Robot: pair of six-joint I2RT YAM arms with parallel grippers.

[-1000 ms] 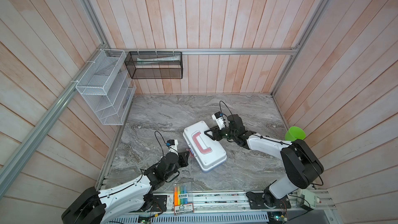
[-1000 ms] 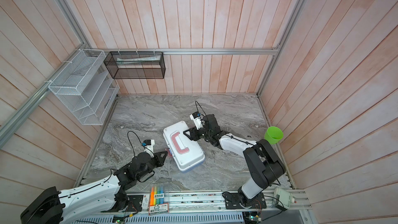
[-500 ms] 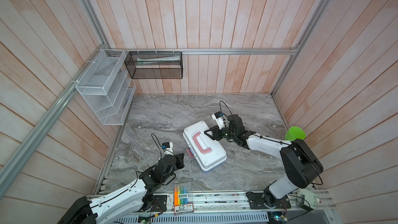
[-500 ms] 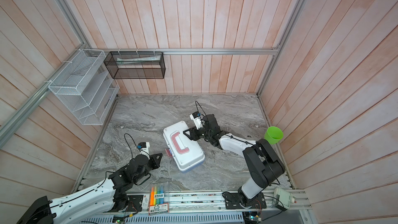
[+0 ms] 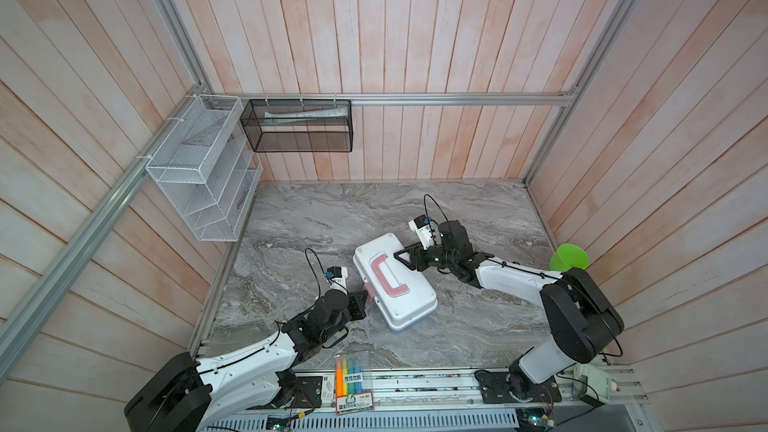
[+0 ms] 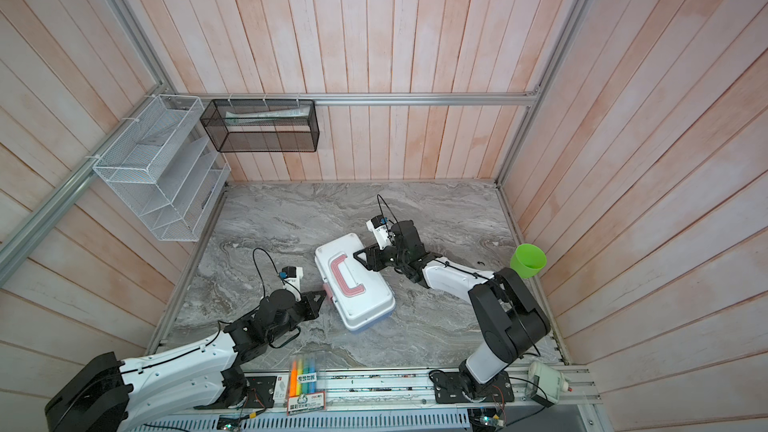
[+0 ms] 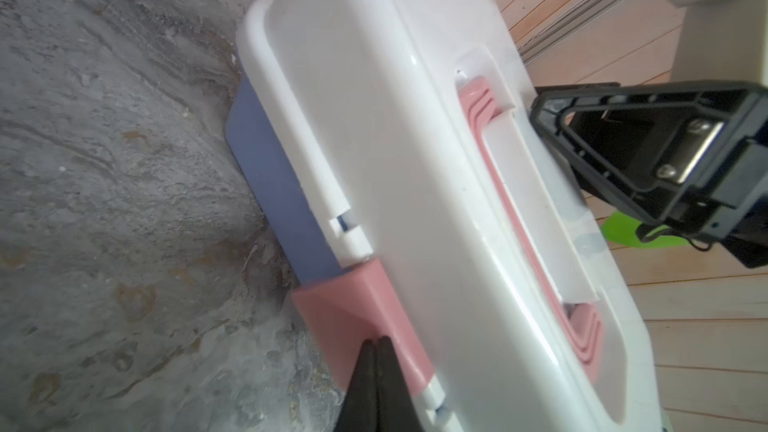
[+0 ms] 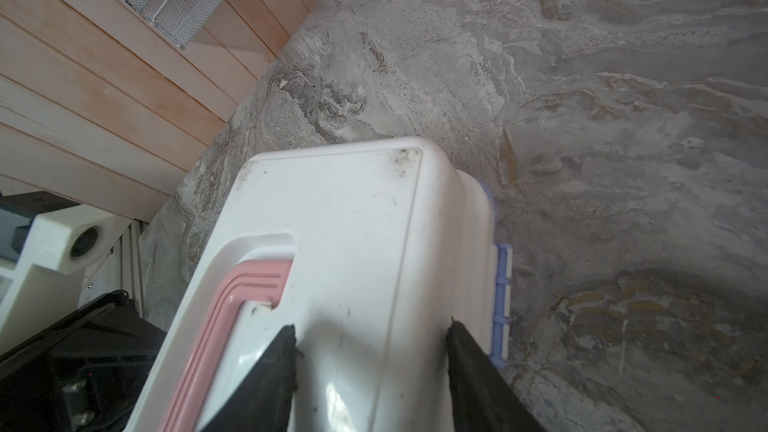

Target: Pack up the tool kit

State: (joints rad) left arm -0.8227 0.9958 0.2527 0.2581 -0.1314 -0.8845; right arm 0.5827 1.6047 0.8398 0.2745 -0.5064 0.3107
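The tool kit (image 5: 409, 305) (image 6: 365, 305) lies closed on the marble table, white lid up over a light blue base, its pink C-shaped handle (image 5: 384, 278) flat in the lid. My left gripper (image 5: 365, 296) (image 6: 322, 295) (image 7: 376, 342) is shut with nothing between its fingers, and its tips touch the pink latch (image 7: 353, 305) on the case's near long side. My right gripper (image 5: 405, 257) (image 6: 361, 257) (image 8: 372, 326) is open over the opposite side. One of its fingers rests on the lid (image 8: 353, 222) near the handle and the other sits at the edge by the blue hinge (image 8: 503, 284). No loose tools show.
A clear pack of highlighter pens (image 5: 353, 371) lies at the front edge. A green cup (image 5: 569, 257) stands against the right wall. A white wire rack (image 5: 199, 168) and a black mesh basket (image 5: 297, 126) hang on the back-left walls.
My left gripper has pushed forward, to the right, onto the pink latch. The case and the right arm have not moved.
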